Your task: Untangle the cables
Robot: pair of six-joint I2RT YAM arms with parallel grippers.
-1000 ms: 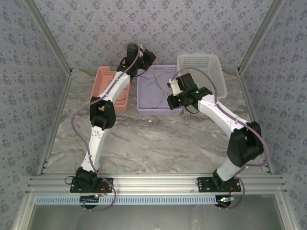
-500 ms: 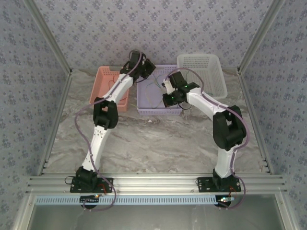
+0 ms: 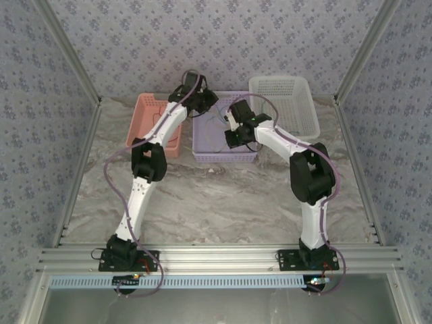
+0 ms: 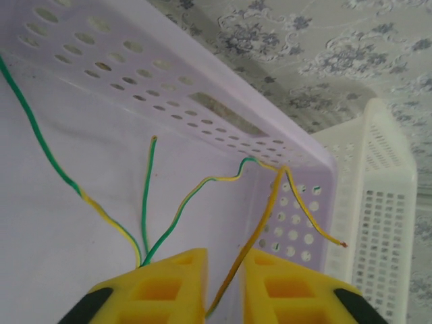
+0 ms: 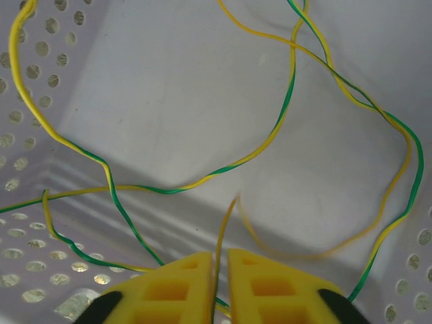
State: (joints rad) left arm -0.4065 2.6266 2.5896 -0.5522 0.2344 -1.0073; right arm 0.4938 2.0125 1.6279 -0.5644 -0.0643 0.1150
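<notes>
Finds the cables (image 4: 146, 196) lying in the purple basket (image 4: 135, 74), one strand running straight ahead through the slightly open left gripper (image 4: 225, 260), another through the slightly open right gripper (image 5: 220, 256), both equally near.

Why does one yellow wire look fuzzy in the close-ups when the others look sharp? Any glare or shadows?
Right wrist: the yellow cable nearest the end effector looks smeared, while the green-yellow cables farther off are crisp; soft shadows streak the basket. Left wrist: cables are crisp, with no glare. Top external: the light is even, and the cables are barely resolved.
</notes>
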